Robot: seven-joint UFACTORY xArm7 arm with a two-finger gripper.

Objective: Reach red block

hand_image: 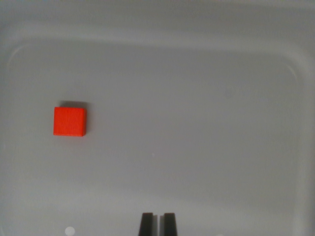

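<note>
A small red block (69, 121) lies flat on the grey tray floor, in the wrist view's left half at mid height. My gripper (158, 223) shows at the bottom centre as two dark fingertips (146, 224) standing almost together, with only a thin slit between them and nothing held. The block is well off to the wrist view's left and above the fingertips, apart from them.
The grey tray (295, 69) has a raised rim with rounded corners running along the top, left and right of the view. A small pale spot (70, 230) marks the floor at the bottom left.
</note>
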